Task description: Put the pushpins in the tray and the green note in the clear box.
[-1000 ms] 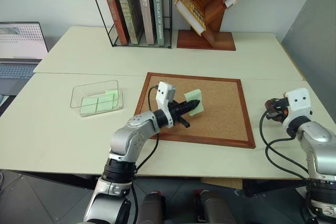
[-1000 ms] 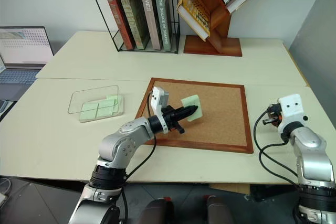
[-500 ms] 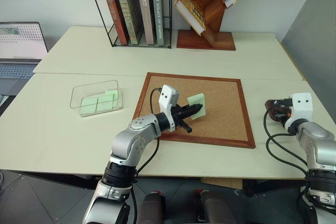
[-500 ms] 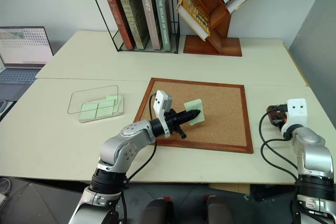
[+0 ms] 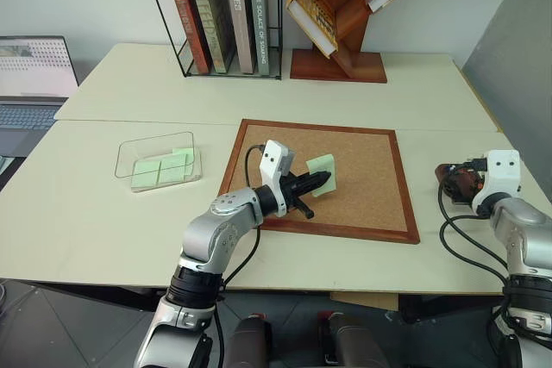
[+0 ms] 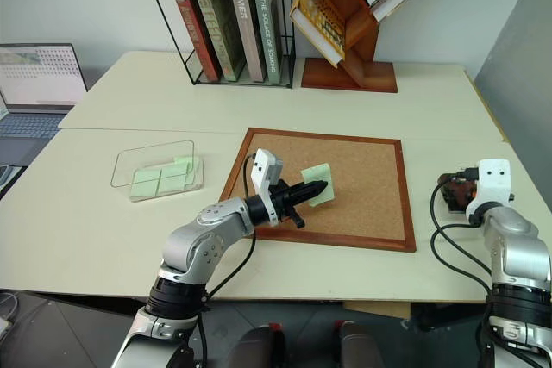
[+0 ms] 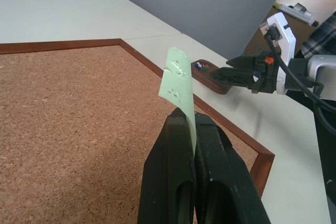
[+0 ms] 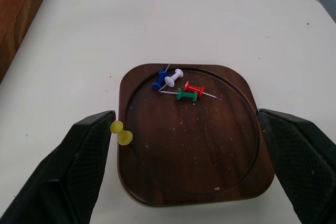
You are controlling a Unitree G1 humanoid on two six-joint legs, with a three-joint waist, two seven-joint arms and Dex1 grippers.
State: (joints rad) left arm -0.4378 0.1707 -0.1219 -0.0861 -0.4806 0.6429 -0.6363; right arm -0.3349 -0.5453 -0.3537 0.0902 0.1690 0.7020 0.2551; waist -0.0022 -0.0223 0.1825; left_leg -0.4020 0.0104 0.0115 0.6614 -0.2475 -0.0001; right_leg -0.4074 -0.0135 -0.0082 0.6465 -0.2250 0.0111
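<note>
The yellow pushpin [image 8: 121, 133] hung over the left rim of the brown tray [image 8: 210, 182], clinging to the inner face of one finger [image 8: 79, 177] of the right end effector [image 8: 186, 171], while four more pushpins [image 8: 180, 85], blue, white, red and green, sat together inside the tray near its far rim. That tray rested close to the right edge of the tabletop [image 5: 103, 213], and the right end effector had gone from closed a second earlier to fully spread over it, with nothing between its fingers, so the yellow pin had most likely just been let go; clinging to the finger, it could still drop onto the tabletop rather than into the tray. The green note [image 5: 323, 168] had stayed pinched at its lower edge in the tightly closed left end effector [image 5: 321, 177], lifted above the middle of the cork board [image 5: 362, 204], with small pin holes showing near its top. The clear box [image 5: 158, 161], with green slips already inside, sat well apart toward the left edge of the tabletop, so carrying the note there was the work left.
</note>
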